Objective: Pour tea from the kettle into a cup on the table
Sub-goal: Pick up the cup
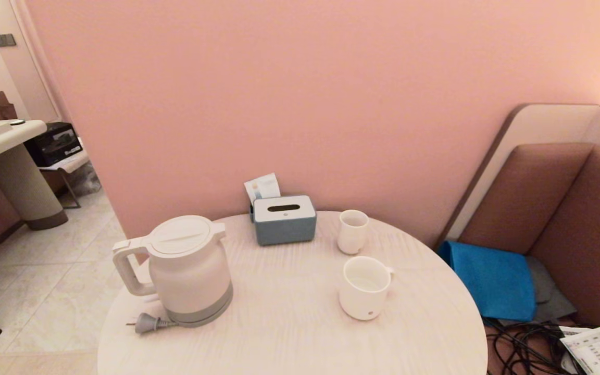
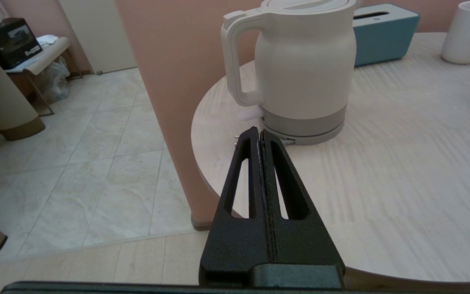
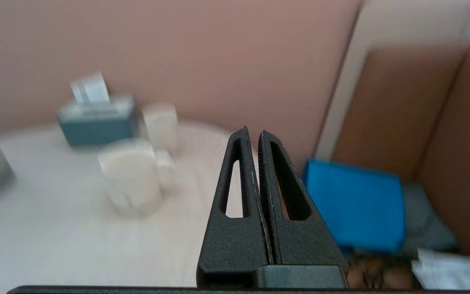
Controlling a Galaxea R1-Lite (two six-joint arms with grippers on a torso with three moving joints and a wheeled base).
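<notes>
The white kettle (image 1: 190, 271) stands upright on the left side of the round table (image 1: 289, 333), lid closed, loop handle toward the table's left edge. The wide white mug (image 1: 365, 289) stands upright to its right, handle pointing right. No tea shows; I cannot tell whether the mug holds liquid. Neither gripper appears in the head view. In the left wrist view my left gripper (image 2: 258, 130) is shut and empty, off the table's near-left edge, short of the kettle (image 2: 304, 69) and its handle. My right gripper (image 3: 253, 132) is shut and empty, right of the mug (image 3: 131, 179).
A grey-and-white tissue box (image 1: 284, 220) and a smaller handleless white cup (image 1: 352, 231) stand at the table's back. The kettle's grey plug (image 1: 149, 323) lies by its base. A blue cushion (image 1: 492, 278) and black cables (image 1: 524, 344) lie on the brown bench to the right.
</notes>
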